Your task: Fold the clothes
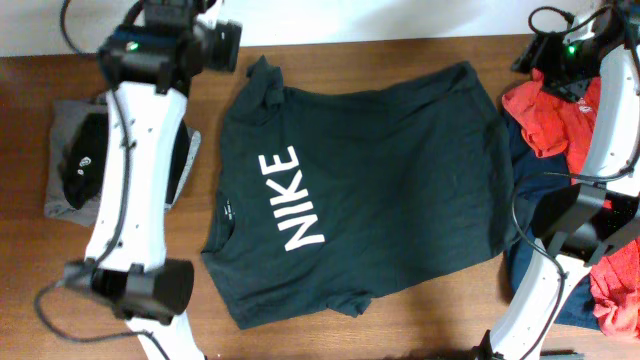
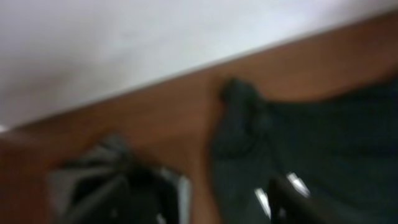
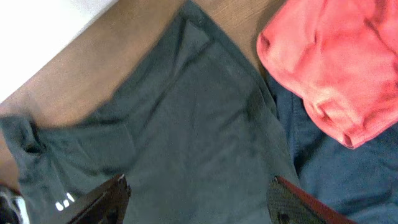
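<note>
A dark green T-shirt (image 1: 380,170) with white "NIKE" letters lies spread flat on the wooden table (image 1: 400,50), collar to the left. My left gripper (image 1: 228,45) hovers at the back left, above the shirt's far sleeve (image 2: 239,118). The left wrist view is blurred, and the jaws (image 2: 199,193) look open and empty. My right gripper (image 1: 535,52) is at the back right. Its jaws (image 3: 199,183) are wide open above the shirt's (image 3: 186,124) far hem corner and hold nothing.
A red garment (image 1: 545,115) (image 3: 336,62) lies on a navy one (image 1: 535,180) (image 3: 348,180) at the right, touching the shirt's hem. More red cloth (image 1: 620,285) is at the front right. A folded grey and black pile (image 1: 75,160) (image 2: 68,180) sits at the left. A white wall borders the far edge.
</note>
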Controlling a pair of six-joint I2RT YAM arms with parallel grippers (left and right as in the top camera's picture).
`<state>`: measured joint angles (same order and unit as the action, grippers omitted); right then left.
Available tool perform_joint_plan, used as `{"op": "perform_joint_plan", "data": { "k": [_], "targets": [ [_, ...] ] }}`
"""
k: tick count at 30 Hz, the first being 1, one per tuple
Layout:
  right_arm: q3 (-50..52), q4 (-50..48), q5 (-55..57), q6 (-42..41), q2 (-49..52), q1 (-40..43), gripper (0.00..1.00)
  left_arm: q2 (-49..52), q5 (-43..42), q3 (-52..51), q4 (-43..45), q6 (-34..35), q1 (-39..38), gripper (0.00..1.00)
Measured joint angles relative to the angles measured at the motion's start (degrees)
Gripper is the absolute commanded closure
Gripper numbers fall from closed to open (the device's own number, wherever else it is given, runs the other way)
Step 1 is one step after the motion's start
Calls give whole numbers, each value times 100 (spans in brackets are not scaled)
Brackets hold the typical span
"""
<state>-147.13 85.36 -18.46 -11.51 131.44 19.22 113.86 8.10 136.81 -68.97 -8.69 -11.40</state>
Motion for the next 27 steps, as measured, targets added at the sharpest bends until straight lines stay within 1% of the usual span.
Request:
{"op": "perform_joint_plan", "data": {
  "k": [1,2,3,4,5,6,8,10,11,12,15,18,22,23,25,27],
  "targets": [
    [0,111,-2,81,0,-15,39,-72,-264,4,-332,-9,-4,88],
    [0,208,-4,151,0,-44,49,-83,-549,-31,-728,4,-13,95],
    [0,264,-13,186,0,-52,67,-50,-682,-122,-874,59,-15,99],
    [0,354,-31,278,-2,-63,79,48,-848,-470,-1156,118,-15,99],
    [0,374,-57,282,-2,-72,83,157,-927,-737,-1123,164,-15,99],
    [0,407,-94,271,-2,-74,84,256,-970,-944,-1069,195,-15,99],
    [0,529,-166,304,-2,-90,84,492,-1054,-1801,-621,278,-15,99],
    [0,595,-203,313,-2,-94,84,693,-1082,-2350,-291,323,-15,99],
    [0,647,-221,317,-2,-114,84,918,-1091,-2933,177,378,-15,99],
    [0,660,-225,315,-2,-129,84,1034,-1067,-3298,538,387,-15,99],
    [0,667,-245,317,-2,-177,84,1088,-820,-3904,1655,404,-9,99],
    [0,667,-245,317,-2,-208,84,1174,-688,-4118,2267,402,15,99],
    [0,669,-245,319,-2,-208,84,1453,-522,-4155,3036,404,83,99],
    [0,691,-247,317,-2,-208,84,1486,-494,-4148,3121,481,105,100],
    [0,817,-247,315,-2,-208,85,1613,-348,-4096,3641,846,188,99],
    [0,916,-247,321,-2,-208,84,1766,-374,-4068,4293,1121,348,99]
  ]
}}
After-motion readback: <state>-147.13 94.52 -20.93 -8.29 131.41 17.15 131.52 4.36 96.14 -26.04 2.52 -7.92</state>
